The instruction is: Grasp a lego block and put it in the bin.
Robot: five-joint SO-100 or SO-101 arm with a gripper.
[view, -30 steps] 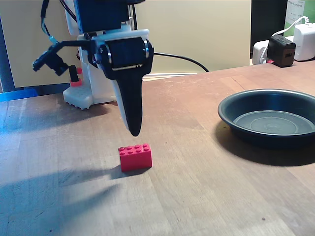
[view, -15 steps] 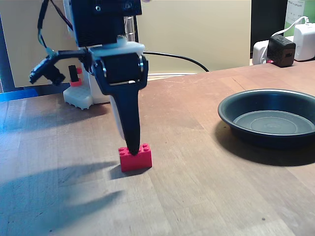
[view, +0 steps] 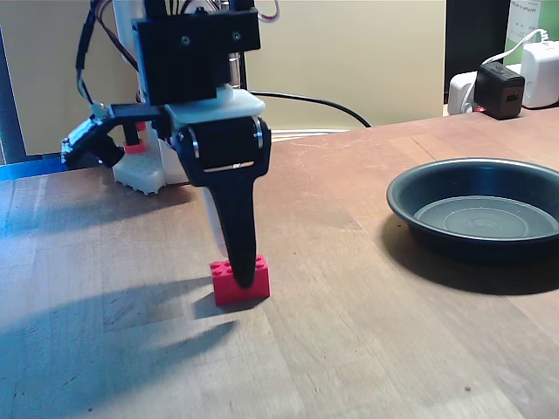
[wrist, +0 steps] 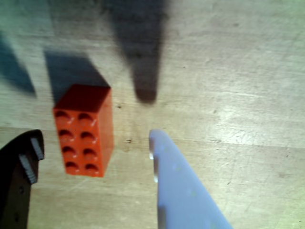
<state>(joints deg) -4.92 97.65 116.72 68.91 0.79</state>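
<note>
red 2x4 lego block (wrist: 84, 130), round studs

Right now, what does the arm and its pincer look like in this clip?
The pincer has one black finger with ridged pads and one pale white finger. In the fixed view the arm is black blocks on white plastic parts, with black cables along it and small red-pink trim near the base.

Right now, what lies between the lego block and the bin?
Bare wooden table only; the fixed view shows nothing between the lego block and the bin.
</note>
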